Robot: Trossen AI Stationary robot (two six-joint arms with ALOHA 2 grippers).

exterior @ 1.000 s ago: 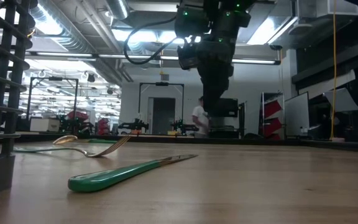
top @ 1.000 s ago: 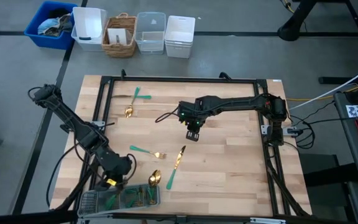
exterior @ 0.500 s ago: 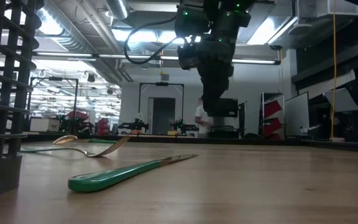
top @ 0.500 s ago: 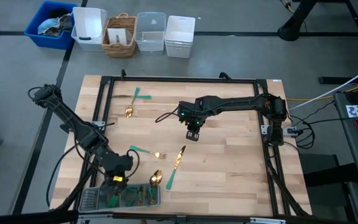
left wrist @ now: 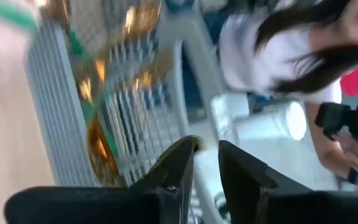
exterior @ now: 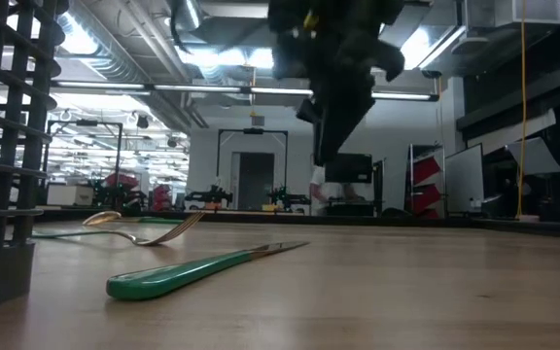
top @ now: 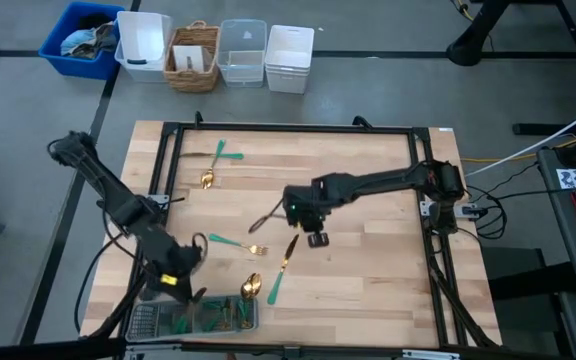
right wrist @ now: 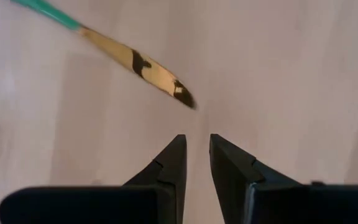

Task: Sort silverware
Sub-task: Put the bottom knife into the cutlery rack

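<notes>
Hovering over the knife (top: 282, 263) mid-surface (top: 388, 270), my right end effector (right wrist: 196, 163) has its fingers slightly apart, gripping nothing. My left end effector (left wrist: 205, 167), parted and empty, hangs above the tray (top: 144, 322) holding sorted silverware (top: 223, 315).
</notes>
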